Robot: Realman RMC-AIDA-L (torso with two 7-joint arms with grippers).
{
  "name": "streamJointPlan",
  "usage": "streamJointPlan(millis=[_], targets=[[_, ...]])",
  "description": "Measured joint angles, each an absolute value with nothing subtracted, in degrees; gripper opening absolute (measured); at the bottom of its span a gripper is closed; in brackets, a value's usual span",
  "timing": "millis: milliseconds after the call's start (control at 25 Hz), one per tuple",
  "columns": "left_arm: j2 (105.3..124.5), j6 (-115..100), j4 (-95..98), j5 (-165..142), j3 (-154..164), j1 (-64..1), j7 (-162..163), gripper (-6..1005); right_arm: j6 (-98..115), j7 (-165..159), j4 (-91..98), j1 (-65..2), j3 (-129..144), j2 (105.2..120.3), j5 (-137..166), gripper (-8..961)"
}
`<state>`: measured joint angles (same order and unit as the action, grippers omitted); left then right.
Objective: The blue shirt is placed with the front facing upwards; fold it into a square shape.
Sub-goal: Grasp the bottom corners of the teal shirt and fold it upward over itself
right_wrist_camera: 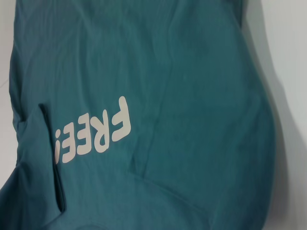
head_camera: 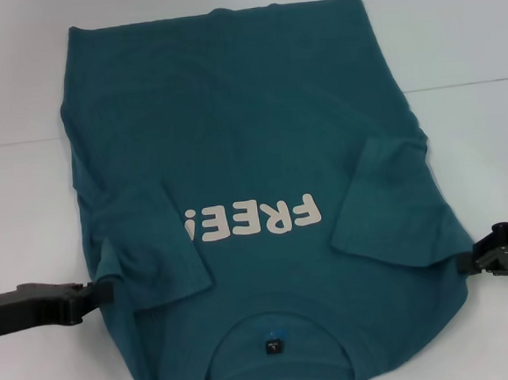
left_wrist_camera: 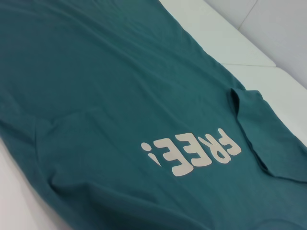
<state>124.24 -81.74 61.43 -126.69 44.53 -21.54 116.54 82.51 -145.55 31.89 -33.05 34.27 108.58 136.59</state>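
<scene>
White table (head_camera: 471,41), blue shirt (head_camera: 250,137) between left pincer (head_camera: 104,292) — right pincer (head_camera: 467,259)

The head camera looks forward and down from above the collar end of the blue shirt (head_camera: 251,155), taking in the whole garment on the white table (head_camera: 472,50), hem farthest away, and the white "FREE!" print (head_camera: 249,220) reading upside down. The left gripper (head_camera: 99,293) and right gripper (head_camera: 471,258) flank the shirt at its near corners. The left wrist camera sits low and close beside the shirt (left_wrist_camera: 110,86), angled across it toward the print (left_wrist_camera: 192,151) and a folded-in sleeve (left_wrist_camera: 268,134). The right wrist camera views the shirt (right_wrist_camera: 192,96) closely from the opposite side, the print (right_wrist_camera: 93,134) running sideways. All three views share the print.
</scene>
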Motion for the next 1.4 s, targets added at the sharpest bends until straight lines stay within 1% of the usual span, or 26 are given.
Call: streamJointPlan(millis=[440,680,1200,1400], targets=[[124.19,-82.05,61.43,-125.24,44.46,-21.11,116.48,26,84.8,-145.12,32.22,-32.71,32.74,108.16,136.2,47],[124.01,-86.21,61.49,-125.17,42.11,-20.98,116.76,26,89.59,-141.85,32.36,-30.86,29.52,108.12,134.1,50],[123.91,-95.27,61.52,-124.69,35.08,-19.4,114.45,25,103.58,-129.17,32.69,-24.21,24.21,109.33,129.17,57],[123.68,-99.31,61.66,-124.62,30.96,-18.66,113.79,25,104.83,-126.67,32.77,-22.16,21.68,109.44,128.79,60]])
